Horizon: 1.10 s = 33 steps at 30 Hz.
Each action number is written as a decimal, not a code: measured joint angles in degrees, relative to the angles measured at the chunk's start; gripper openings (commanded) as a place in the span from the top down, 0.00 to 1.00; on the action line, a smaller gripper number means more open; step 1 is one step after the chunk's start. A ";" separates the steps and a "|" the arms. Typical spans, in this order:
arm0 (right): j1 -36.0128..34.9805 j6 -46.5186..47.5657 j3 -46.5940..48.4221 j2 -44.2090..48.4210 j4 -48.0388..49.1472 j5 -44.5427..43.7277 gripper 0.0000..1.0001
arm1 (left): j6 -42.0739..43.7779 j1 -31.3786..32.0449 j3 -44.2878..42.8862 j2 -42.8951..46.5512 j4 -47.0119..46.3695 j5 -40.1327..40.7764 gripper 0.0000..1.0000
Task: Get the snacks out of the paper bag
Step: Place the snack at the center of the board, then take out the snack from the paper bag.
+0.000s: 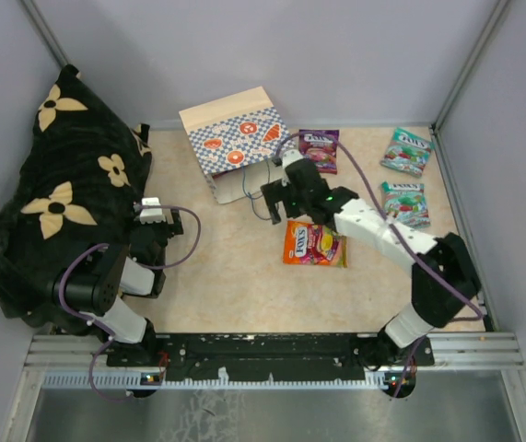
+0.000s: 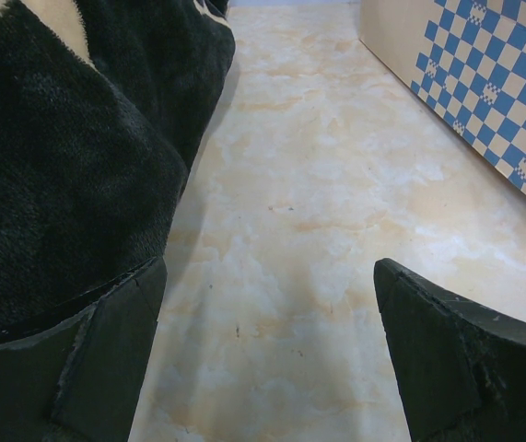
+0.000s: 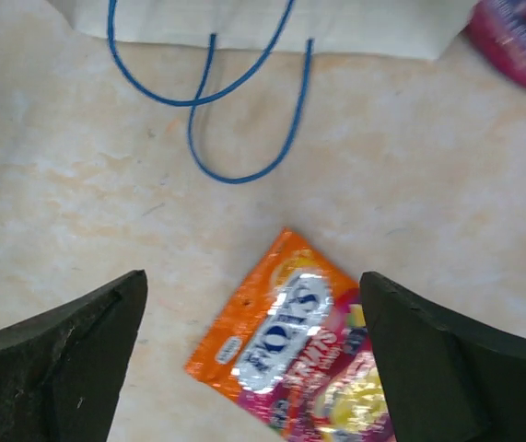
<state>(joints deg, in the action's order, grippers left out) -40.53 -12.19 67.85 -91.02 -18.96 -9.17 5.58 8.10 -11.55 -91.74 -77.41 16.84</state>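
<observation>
Right gripper (image 3: 251,295) wide above the orange pouch (image 3: 286,354) at lower centre: we advise lifting straight, then entering the paper bag (image 1: 235,138) clear of its blue cords (image 3: 233,180).

Open table (image 1: 235,276) mid-scene, black cloth (image 1: 60,184) crowding left tool (image 1: 151,208), paper bag (image 1: 235,138) beyond

left arm (image 1: 106,285): folded back, fingers (image 2: 106,368) apart | right arm (image 1: 382,230): extended forward (fingers (image 3: 60,368) spread wide)

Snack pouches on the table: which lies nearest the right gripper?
The orange pouch, directly below the right gripper; the purple pouch and two teal pouches lie farther off.
</observation>
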 measured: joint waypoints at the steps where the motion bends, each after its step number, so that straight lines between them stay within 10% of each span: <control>1: 1.36 3.08 0.00 1.66 -0.39 1.38 0.01 | 0.00 0.00 0.00 0.00 0.00 0.00 0.00; 10: 11.61 14.32 -1.33 5.77 2.56 11.17 0.06 | 0.00 -0.02 0.00 0.00 0.00 0.00 0.00; 20: 11.98 -43.54 -29.27 -3.91 51.19 1.53 0.19 | 0.00 0.00 0.00 0.00 0.00 0.00 0.00; 33: 12.09 -76.54 -12.33 -33.31 77.96 1.68 0.24 | 0.00 -0.02 0.00 0.00 0.00 0.00 0.00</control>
<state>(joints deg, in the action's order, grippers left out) -28.45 -88.73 55.53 -124.33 59.00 -7.49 5.58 8.08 -11.55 -91.74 -77.41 16.84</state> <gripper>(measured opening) 0.765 0.998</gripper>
